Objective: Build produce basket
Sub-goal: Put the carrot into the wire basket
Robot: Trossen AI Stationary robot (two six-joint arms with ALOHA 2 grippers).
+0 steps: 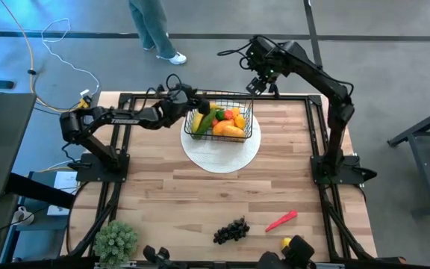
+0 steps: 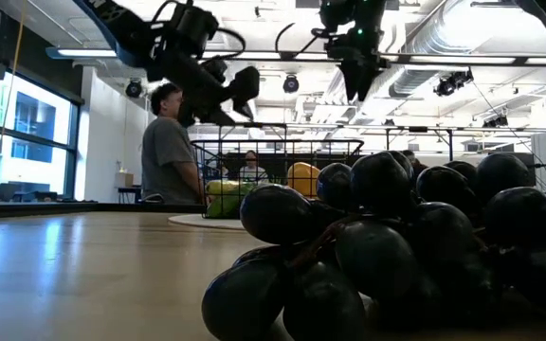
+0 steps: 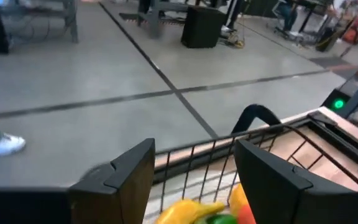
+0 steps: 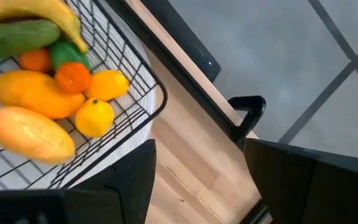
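Black wire mesh forms the basket [image 1: 220,118], which sits on a white plate [image 1: 221,149] at the tabletop's [image 1: 200,202] far side, holding a banana [image 4: 39,14], cucumber [image 4: 14,36], mangoes [image 4: 30,134] and lemons [image 4: 94,116]. The left end effector [image 1: 192,101] hovers over its left rim, fingers apart and empty. The right end effector [image 1: 257,84] hangs above the far right corner, half open, empty. Grapes [image 1: 231,230] and a chili [image 1: 281,220] lie near the front.
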